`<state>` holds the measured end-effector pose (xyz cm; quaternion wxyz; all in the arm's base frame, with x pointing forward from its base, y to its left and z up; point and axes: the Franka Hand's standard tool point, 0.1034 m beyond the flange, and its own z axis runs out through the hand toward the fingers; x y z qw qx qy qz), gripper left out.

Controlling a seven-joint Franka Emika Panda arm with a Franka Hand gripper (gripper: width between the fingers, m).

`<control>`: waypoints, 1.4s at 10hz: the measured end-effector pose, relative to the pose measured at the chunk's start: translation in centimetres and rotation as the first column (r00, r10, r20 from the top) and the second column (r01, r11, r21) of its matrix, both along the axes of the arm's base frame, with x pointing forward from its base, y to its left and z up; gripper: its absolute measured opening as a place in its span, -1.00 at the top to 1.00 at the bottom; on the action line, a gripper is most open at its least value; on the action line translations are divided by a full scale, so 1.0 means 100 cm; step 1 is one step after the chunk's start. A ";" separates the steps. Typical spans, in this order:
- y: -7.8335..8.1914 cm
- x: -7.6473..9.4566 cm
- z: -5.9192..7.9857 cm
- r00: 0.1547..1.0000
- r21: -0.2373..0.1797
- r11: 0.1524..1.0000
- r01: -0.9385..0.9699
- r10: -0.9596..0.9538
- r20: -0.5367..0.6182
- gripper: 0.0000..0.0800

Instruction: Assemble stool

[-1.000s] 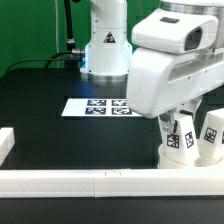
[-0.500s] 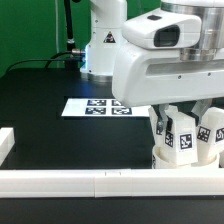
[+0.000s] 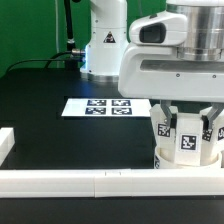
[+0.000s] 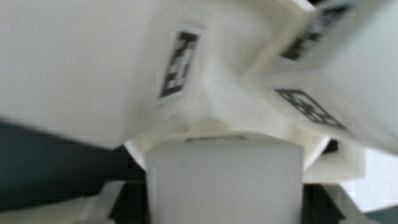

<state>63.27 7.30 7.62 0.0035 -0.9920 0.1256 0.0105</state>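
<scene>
The round white stool seat [image 3: 172, 160] rests on the black table at the exterior view's right, against the front rail. Three white tagged legs stand upright in it. My gripper [image 3: 188, 130] reaches down from above and is shut on the middle leg [image 3: 187, 145], with the other two legs [image 3: 163, 130] [image 3: 212, 132] on either side. In the wrist view the held leg [image 4: 222, 165] fills the gap between my gripper [image 4: 222, 200] fingers. Two other tagged legs [image 4: 169, 60] [image 4: 329, 95] show beyond it, close and blurred.
The marker board [image 3: 100, 106] lies flat on the table in the middle. A long white rail block [image 3: 90, 183] runs along the front edge, and another white block [image 3: 6, 142] stands at the exterior view's left. The arm's base [image 3: 105, 45] stands behind.
The hand has shifted slightly and turned above the seat, at the exterior view's right. It stays closed around the middle leg, and the seat has turned with it.
</scene>
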 end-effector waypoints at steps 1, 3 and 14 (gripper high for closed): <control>0.001 0.000 0.000 0.999 0.000 0.999 0.044 -0.044 0.001 0.16; 0.003 0.000 0.000 0.986 0.002 0.986 0.167 -0.167 -0.001 0.16; 0.022 0.007 -0.002 0.495 0.125 0.492 0.862 -0.869 0.004 0.16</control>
